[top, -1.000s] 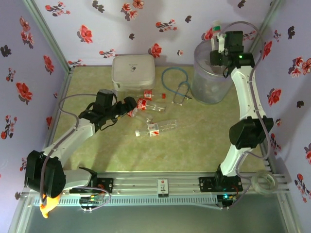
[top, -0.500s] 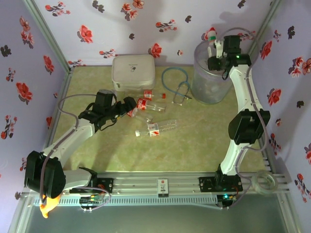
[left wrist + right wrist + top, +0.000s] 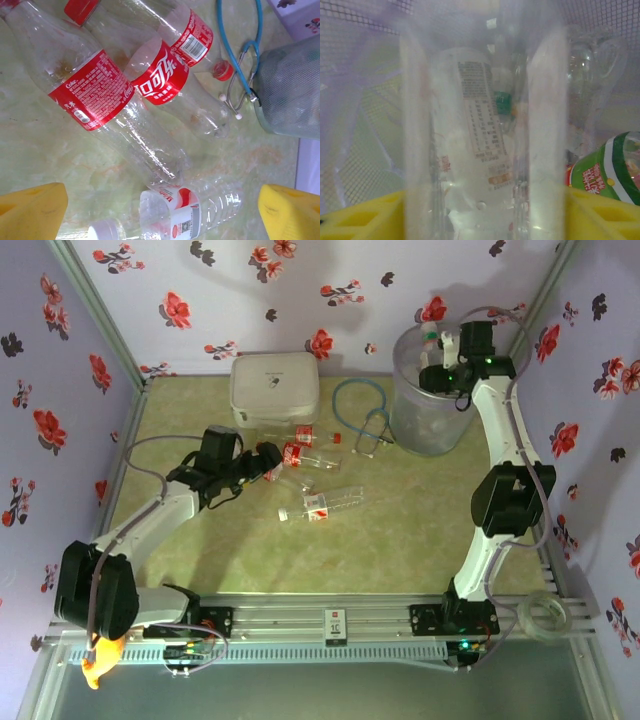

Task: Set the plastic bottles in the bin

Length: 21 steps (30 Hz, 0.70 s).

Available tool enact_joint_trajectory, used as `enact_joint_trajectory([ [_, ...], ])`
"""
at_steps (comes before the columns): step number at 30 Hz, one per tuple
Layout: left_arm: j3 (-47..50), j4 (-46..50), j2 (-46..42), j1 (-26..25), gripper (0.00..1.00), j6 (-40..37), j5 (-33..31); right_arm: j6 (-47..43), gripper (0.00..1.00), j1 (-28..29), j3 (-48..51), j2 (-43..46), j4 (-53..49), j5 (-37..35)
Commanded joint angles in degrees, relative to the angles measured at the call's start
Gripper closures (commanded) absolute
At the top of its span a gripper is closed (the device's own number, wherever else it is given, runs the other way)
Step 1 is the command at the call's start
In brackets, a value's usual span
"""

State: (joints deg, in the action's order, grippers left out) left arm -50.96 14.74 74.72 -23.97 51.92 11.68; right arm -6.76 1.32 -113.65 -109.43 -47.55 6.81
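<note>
One bottle (image 3: 480, 135) clamped in right pincer (image 3: 480, 215) over bin (image 3: 425, 425), left pincer (image 3: 160, 212) apart above bottles (image 3: 115, 107)

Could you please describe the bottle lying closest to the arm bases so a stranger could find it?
Find the white case at the back; several clear bottles lie in front of it. Take the white-capped bottle nearest the arm bases: its neighbours' caps are red.
</note>
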Motion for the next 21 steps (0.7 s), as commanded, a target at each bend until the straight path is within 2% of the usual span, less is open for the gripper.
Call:
enact_joint_trajectory([
  [1, -2.53, -1.25, 1.85, 0.49, 0.02, -1.51, 1.02, 0.26, 0.22, 0.04, -4.26, -0.06, -5.85, 2.83],
  [5, -3.77, -1.37, 3.39, 0.45, 0.02, -1.95, 1.76, 0.17, 0.17, -0.09, -7.04, 0.87, -7.37, 1.92],
  [11, -4.06, -1.47, 4.36, 0.45, 0.02, -2.09, 1.8, -0.15, 0.23, -0.86, -11.39, -1.01, -8.57, -1.74],
  [14, -4.14, -1.31, 4.38, 0.48, 0.02, -2.21, 1.84, -1.17, 0.3, -0.88, -14.11, -3.81, -10.15, -6.79],
  [16, -4.15, -1.31, 4.44, 0.52, 0.02, -2.34, 1.85, -1.78, 0.33, -0.8, -14.41, -4.43, -9.82, -7.41],
  [19, -4.37, -1.5, 5.07, 0.52, 0.02, -2.11, 1.84, -2.29, 0.49, -0.79, -15.19, -5.3, -9.58, -7.12],
  [21, -4.58, -1.85, 5.76, 0.58, 0.02, -1.77, 1.91, -2.67, 0.5, -0.87, -16.05, -6.69, -10.1, -6.9],
])
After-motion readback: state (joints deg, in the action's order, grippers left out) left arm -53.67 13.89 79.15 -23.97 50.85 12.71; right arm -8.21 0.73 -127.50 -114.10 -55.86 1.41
